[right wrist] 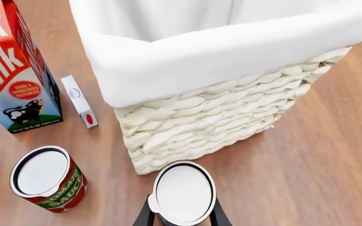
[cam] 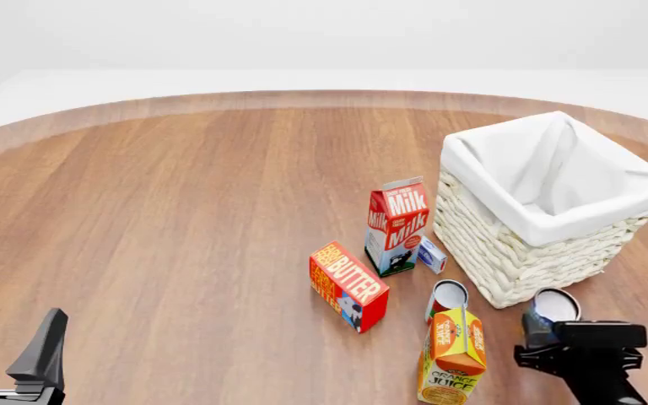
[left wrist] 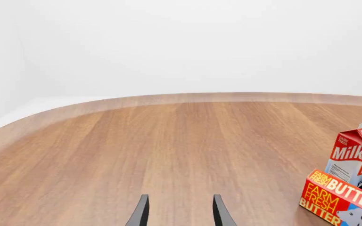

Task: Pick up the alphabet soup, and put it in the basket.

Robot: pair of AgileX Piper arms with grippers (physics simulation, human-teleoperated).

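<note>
The alphabet soup (right wrist: 184, 193) is a small can with a silvery-white flat top, standing upright between my right gripper's (right wrist: 183, 219) fingers, just in front of the basket's near corner. It also shows in the front view (cam: 552, 305), where its side looks dark; its label is hidden. I cannot tell if it is off the table. The basket (cam: 549, 224) is cream woven wicker with a white cloth lining and stands at the right; its rim (right wrist: 231, 52) fills the right wrist view. My left gripper (cam: 11, 339) is open and empty at the near left, as the left wrist view (left wrist: 181, 213) shows.
A red-labelled can (cam: 448, 299) (right wrist: 45, 179) stands left of the held can. An orange juice carton (cam: 454, 354), a butter box (cam: 349, 285) (left wrist: 341, 197), a milk carton (cam: 397, 224) (right wrist: 11, 70) (left wrist: 357, 155) and a small white box (cam: 431, 253) (right wrist: 79, 101) crowd the basket's left side.
</note>
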